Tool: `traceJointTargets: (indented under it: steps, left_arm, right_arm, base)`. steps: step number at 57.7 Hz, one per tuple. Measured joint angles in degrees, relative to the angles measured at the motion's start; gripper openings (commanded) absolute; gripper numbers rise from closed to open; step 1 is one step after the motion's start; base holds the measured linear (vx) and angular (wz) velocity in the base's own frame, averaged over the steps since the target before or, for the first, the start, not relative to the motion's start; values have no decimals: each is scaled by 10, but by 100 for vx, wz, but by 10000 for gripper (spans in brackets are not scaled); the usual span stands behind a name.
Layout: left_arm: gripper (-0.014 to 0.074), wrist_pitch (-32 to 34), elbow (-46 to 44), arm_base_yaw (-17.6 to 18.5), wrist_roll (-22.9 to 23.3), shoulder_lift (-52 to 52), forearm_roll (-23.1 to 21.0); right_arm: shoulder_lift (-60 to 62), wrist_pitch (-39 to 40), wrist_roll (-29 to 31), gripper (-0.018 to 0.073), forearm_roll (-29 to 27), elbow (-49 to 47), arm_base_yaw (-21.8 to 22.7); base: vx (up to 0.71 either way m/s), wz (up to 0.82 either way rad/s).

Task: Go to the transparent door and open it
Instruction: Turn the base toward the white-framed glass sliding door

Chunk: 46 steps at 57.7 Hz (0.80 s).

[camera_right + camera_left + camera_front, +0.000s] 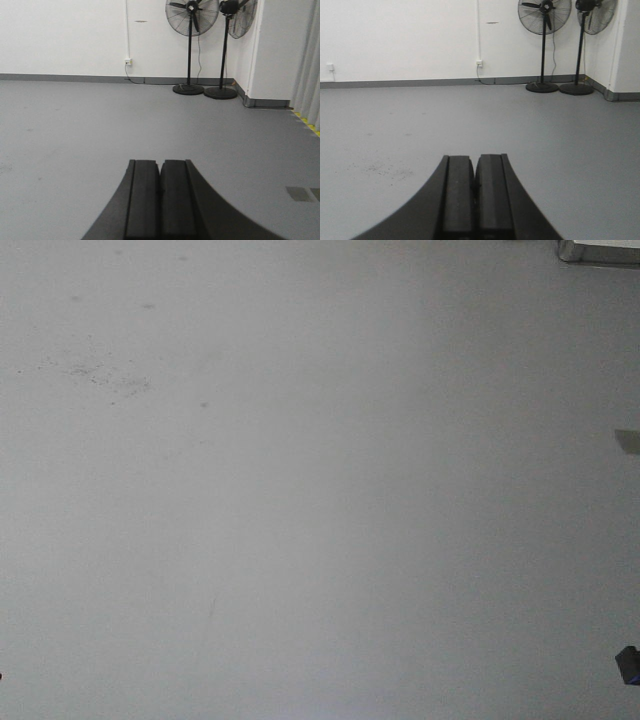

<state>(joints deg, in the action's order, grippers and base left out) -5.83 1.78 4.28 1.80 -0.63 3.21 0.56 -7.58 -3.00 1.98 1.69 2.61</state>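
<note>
Over grey floor (530, 120), left gripper (475, 170) and right gripper (160, 172) sit closed.

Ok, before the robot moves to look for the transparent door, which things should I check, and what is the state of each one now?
1. Transparent door in view: not ok; none of the three views shows it.
2. Left claw shut and empty: ok.
3. Right claw shut and empty: ok.
4. Floor straight ahead free of obstacles: ok, as far as the white wall.
5. Two standing fans out of the path: ok; they stand by the far corner, to the right.
6. Space to the sides and behind: cannot tell.
</note>
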Motion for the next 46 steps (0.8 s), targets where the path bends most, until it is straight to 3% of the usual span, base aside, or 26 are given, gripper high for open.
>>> traceJointTargets:
  steps: [26, 46]
  left_arm:
    - [-6, 0, 0, 0, 0, 0, 0]
    - [-6, 0, 0, 0, 0, 0, 0]
  right_arm:
    - [0, 0, 0, -6, 0, 0, 0]
    - [0, 0, 0, -6, 0, 0, 0]
  base:
    - [42, 28]
    - [40, 49]
